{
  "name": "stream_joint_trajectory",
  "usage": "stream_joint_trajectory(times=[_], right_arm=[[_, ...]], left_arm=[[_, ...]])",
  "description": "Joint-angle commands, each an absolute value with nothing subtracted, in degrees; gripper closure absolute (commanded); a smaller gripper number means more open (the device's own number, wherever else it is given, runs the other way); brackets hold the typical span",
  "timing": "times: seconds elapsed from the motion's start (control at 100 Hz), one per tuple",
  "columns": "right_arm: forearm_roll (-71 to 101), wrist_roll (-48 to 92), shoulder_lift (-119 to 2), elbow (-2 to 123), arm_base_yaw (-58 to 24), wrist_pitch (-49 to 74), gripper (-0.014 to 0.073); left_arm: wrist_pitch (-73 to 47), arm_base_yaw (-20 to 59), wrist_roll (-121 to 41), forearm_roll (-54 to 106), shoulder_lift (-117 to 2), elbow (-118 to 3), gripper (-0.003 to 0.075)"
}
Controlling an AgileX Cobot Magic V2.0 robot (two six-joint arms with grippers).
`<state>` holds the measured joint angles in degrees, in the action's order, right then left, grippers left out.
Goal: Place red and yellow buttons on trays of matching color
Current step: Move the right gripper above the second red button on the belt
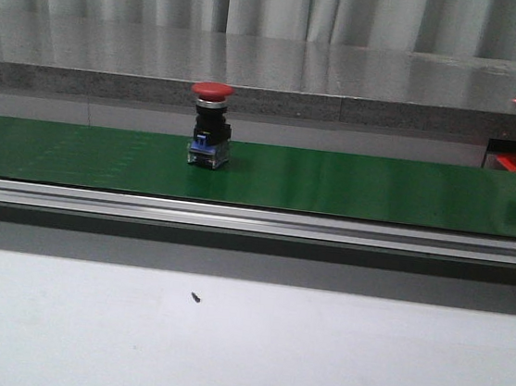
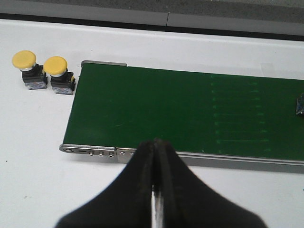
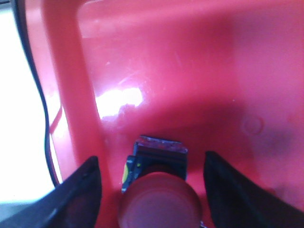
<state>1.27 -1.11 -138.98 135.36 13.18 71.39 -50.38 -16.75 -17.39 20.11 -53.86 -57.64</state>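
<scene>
Nearest in the front view, a small dark speck [image 1: 196, 297] lies on the white table [image 1: 240, 349]; beyond it one red button [image 1: 210, 124] stands upright on the green belt [image 1: 380, 188]. If the belt runs, it could carry past reach or topple.

Left wrist view: the left gripper [image 2: 155, 145] has its fingers pressed together, holding nothing. Two yellow buttons [image 2: 23, 69] [image 2: 58, 74] stand on the table just off the belt's end.

Right wrist view: the right gripper [image 3: 152, 190] is spread wide around a second red button [image 3: 156, 190] in the red tray [image 3: 190, 71], apparently not gripping it; lifting carelessly could knock it over.
</scene>
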Motion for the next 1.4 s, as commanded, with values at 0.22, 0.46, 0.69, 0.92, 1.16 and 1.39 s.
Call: stream_joint_trajectory(times=[0.22, 0.46, 0.69, 0.92, 1.16, 1.39], right_arm=[[2.8, -0.5, -131.4, 141.5, 13.3, 76.5, 0.0119], [3.2, -0.5, -125.5, 140.9, 11.6, 76.6, 0.0119], [3.2, -0.5, -116.6, 130.9, 10.6, 76.6, 0.0119], [3.3, -0.5, -106.6, 118.8, 9.5, 76.4, 0.0119], [6.8, -0.6, -99.5, 112.8, 5.7, 76.4, 0.0119], [9.7, -1.6, -97.9, 110.2, -3.4, 76.4, 0.0119]], left_arm=[[-47.3, -16.6, -17.3, 21.8, -53.0, -59.1, 0.0740], [-47.3, -16.6, -17.3, 21.8, -53.0, -59.1, 0.0740], [-47.3, -16.6, -17.3, 21.8, -53.0, -59.1, 0.0740], [-47.3, -16.6, -17.3, 21.8, -53.0, -59.1, 0.0740], [-47.3, -16.6, -17.3, 21.8, -53.0, -59.1, 0.0740], [-47.3, -16.6, -17.3, 21.8, -53.0, -59.1, 0.0740]])
